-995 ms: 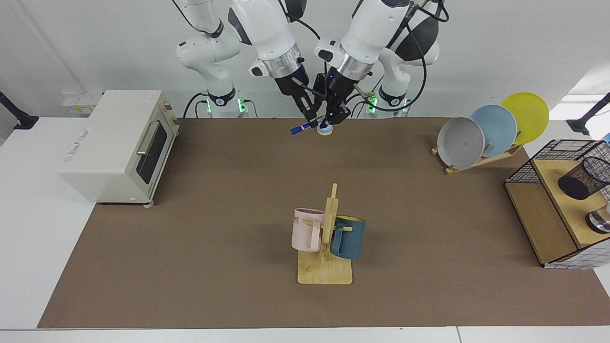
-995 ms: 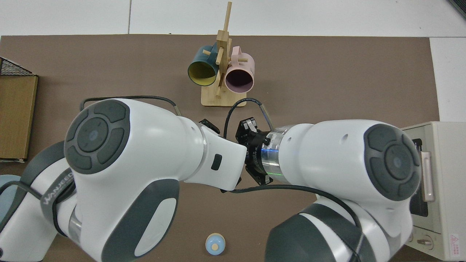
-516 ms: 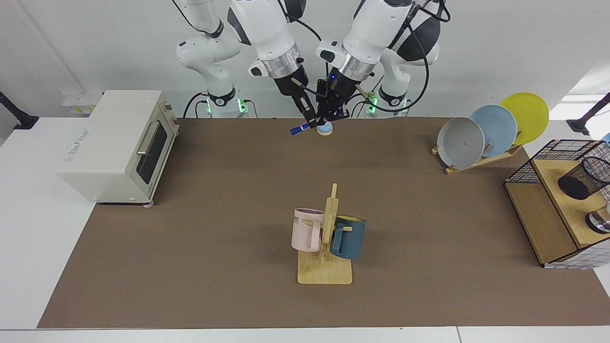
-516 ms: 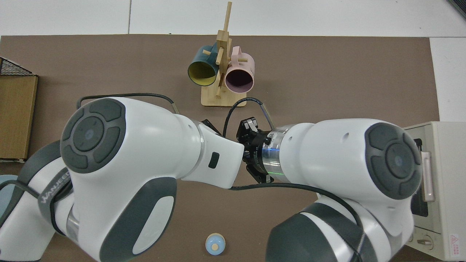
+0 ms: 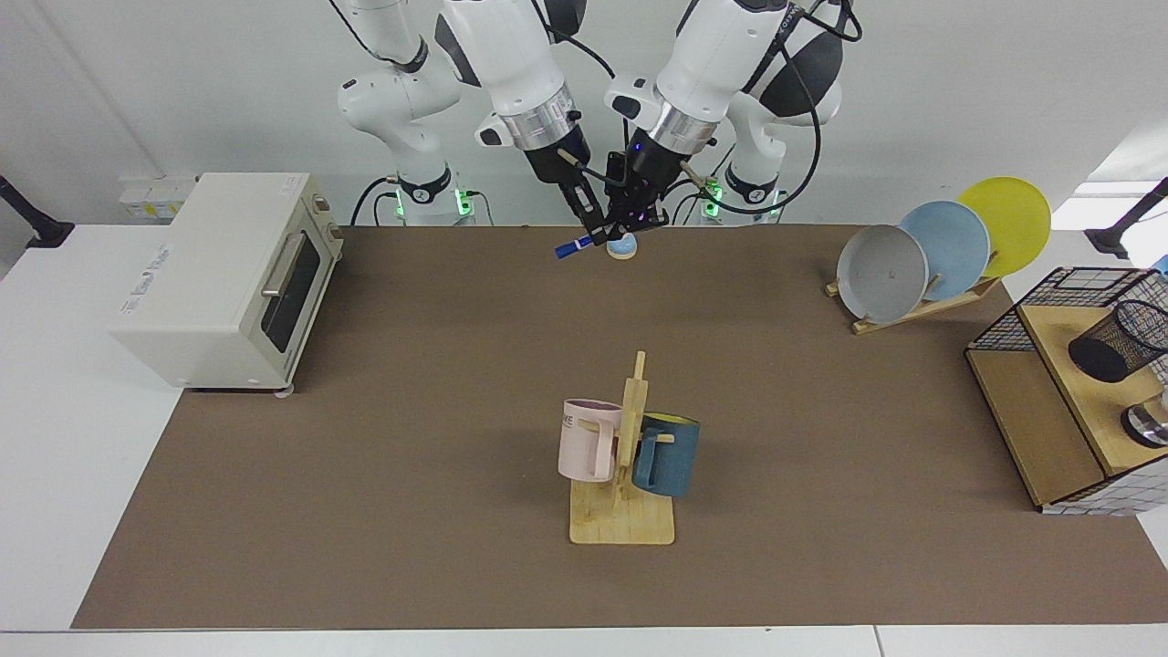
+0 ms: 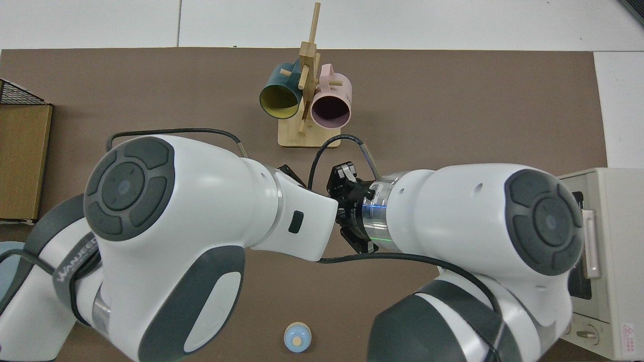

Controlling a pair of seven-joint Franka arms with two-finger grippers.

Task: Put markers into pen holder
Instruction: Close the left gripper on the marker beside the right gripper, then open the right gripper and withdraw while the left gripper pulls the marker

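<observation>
- Since a second ago my left gripper (image 5: 636, 217) has stayed in place; the marker (image 5: 575, 245) has barely shifted.
- My right gripper pinches the marker near its white barrel, holding it tilted above the far edge of the brown mat (image 5: 456, 411), blue cap pointing toward the toaster oven (image 5: 228, 278).
- My left gripper sits just beside it, over the small blue round object (image 5: 621, 249). I cannot tell whether its fingers are spread or pressed together.
- From above, both arms hide the grippers and the marker; I only see the wrists meeting near the mug rack (image 6: 307, 100).
- The pen holder (image 5: 1115, 339) lies tilted on the wooden shelf box (image 5: 1049, 401) at the mat's end on my left arm's side, well apart from the marker, and looks empty.
- My read: the marker is picked up and this looks like a handover to the left arm. Transfer, carry and drop into the holder all remain.
</observation>
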